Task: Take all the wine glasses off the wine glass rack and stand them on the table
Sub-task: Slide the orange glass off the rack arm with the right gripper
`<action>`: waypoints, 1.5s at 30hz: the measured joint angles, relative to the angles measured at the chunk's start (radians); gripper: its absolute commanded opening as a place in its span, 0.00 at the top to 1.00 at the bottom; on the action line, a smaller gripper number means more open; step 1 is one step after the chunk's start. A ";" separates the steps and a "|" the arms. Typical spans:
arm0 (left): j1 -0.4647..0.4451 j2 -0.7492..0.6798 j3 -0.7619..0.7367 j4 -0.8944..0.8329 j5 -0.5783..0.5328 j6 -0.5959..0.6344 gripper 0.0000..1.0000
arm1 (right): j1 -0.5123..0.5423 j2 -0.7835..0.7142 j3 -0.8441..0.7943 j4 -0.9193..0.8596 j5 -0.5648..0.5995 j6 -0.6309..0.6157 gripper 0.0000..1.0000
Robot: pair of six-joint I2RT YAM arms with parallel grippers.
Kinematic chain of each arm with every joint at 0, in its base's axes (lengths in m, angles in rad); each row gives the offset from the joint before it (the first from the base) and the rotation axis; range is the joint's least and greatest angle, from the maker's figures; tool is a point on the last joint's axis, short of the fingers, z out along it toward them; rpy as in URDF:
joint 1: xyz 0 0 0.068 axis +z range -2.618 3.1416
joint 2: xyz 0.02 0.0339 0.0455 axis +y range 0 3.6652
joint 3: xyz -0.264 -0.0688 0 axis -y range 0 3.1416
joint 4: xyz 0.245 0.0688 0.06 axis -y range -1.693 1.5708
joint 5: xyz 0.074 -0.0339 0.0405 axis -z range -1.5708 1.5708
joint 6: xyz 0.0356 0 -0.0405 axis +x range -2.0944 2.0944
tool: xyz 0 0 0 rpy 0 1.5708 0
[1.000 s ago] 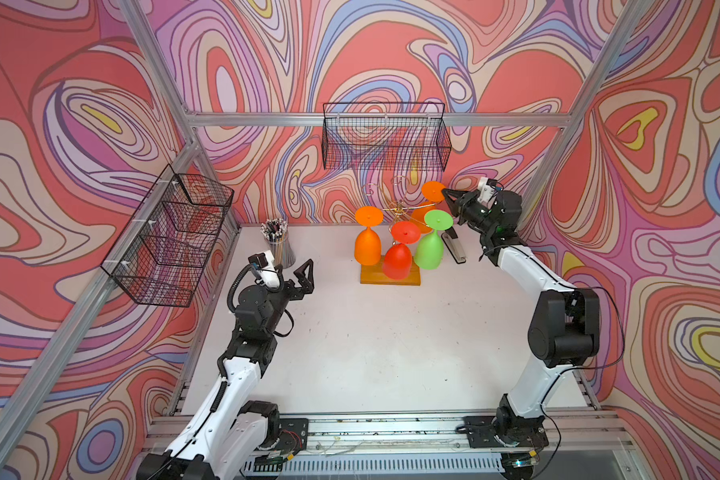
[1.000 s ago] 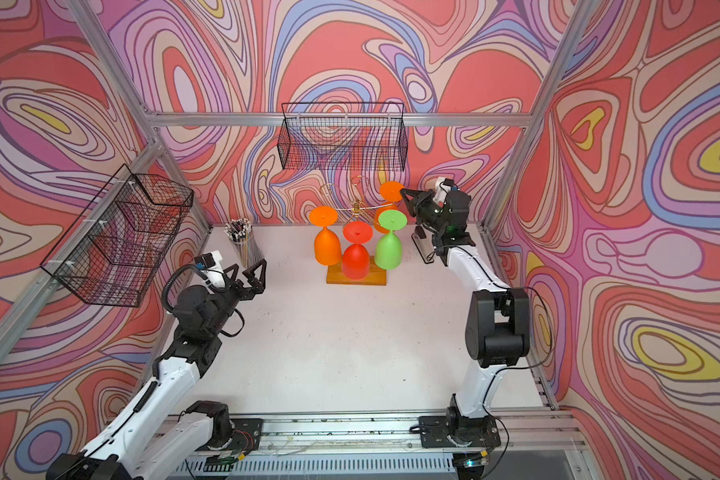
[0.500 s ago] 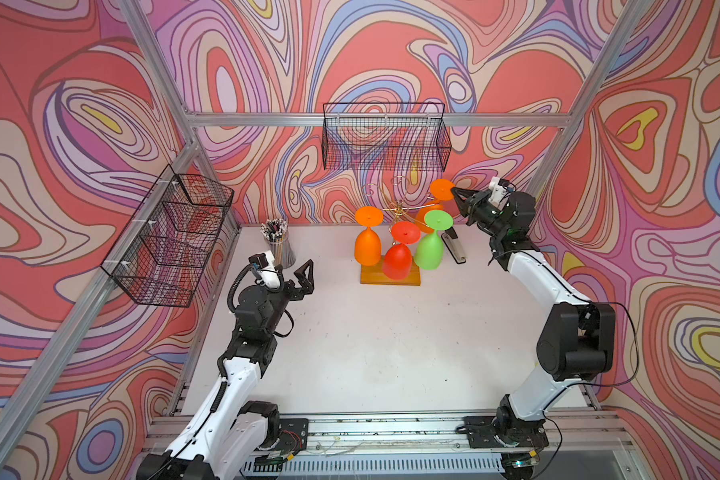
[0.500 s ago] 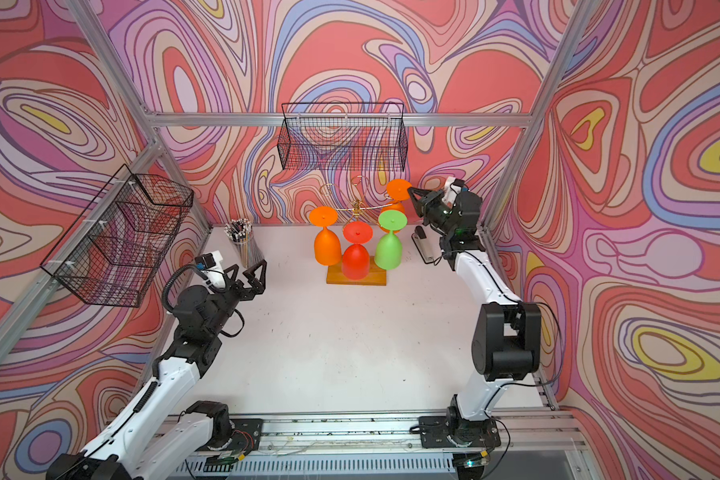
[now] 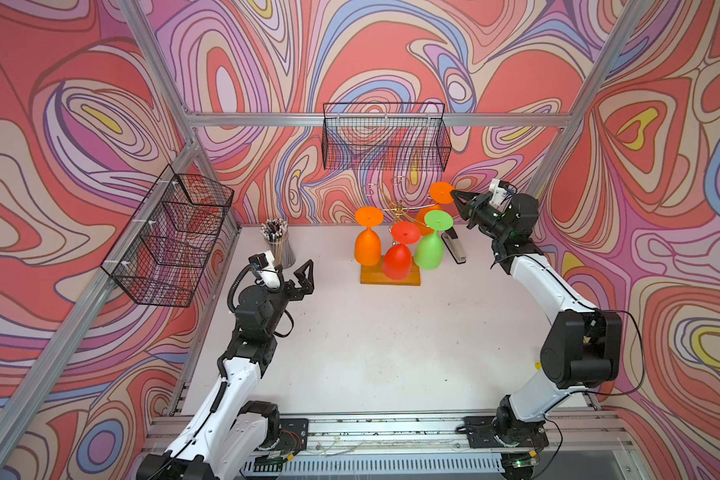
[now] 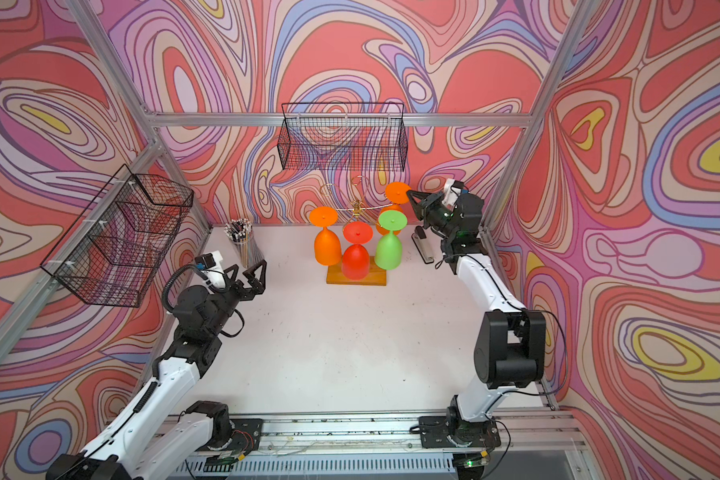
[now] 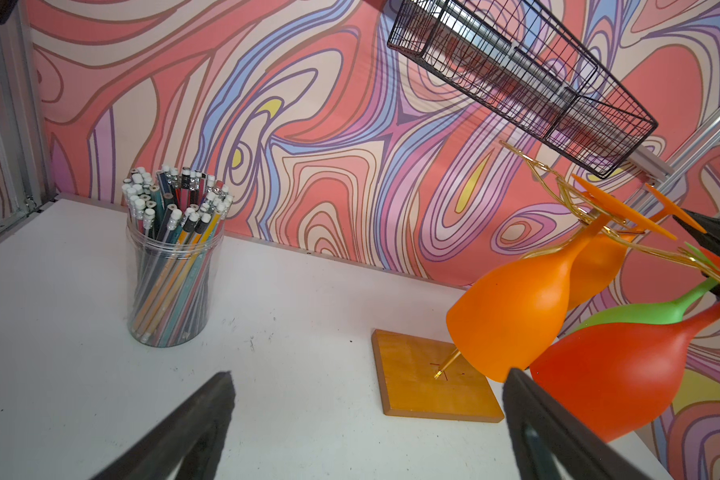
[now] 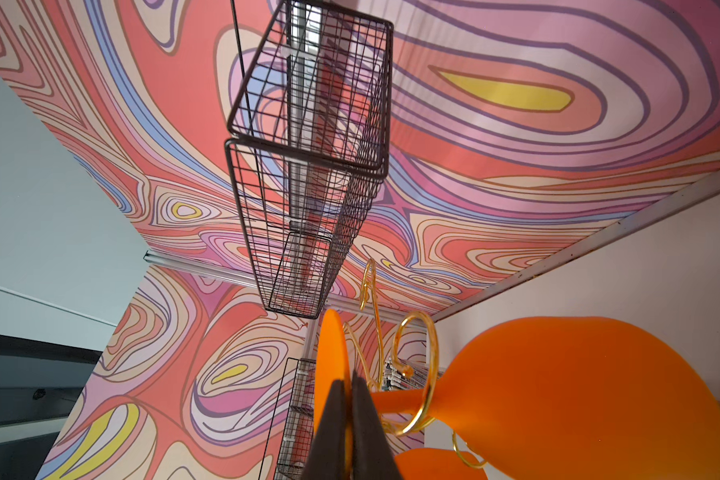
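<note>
Pinching orange wine glass (image 8: 578,399) foot, right hand (image 8: 348,384)

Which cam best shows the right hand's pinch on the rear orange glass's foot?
Right wrist: the right hand is shut on the edge of the orange foot disc, with the stem in the gold hook. Both top views show it small and far off; the left wrist catches it partly, near the frame edge.
</note>
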 measured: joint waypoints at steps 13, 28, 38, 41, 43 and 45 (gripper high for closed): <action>0.000 -0.002 0.000 -0.011 -0.010 0.000 0.00 | 0.000 -0.005 0.001 -0.005 -0.039 0.010 1.00; 0.000 -0.002 0.000 -0.014 -0.011 0.008 0.00 | 0.003 0.055 0.119 -0.053 -0.076 0.033 1.00; 0.000 -0.002 0.000 -0.014 -0.018 0.008 0.00 | 0.029 0.102 0.183 -0.078 -0.092 0.036 1.00; 0.000 -0.002 0.000 -0.014 -0.018 0.008 0.00 | 0.039 0.124 0.199 -0.074 -0.087 0.036 1.00; 0.000 -0.002 0.000 -0.014 -0.018 0.008 0.00 | 0.045 0.143 0.206 -0.072 -0.080 0.035 1.00; 0.000 -0.001 0.000 -0.014 -0.018 0.010 0.00 | 0.050 0.158 0.206 -0.073 -0.070 0.035 1.00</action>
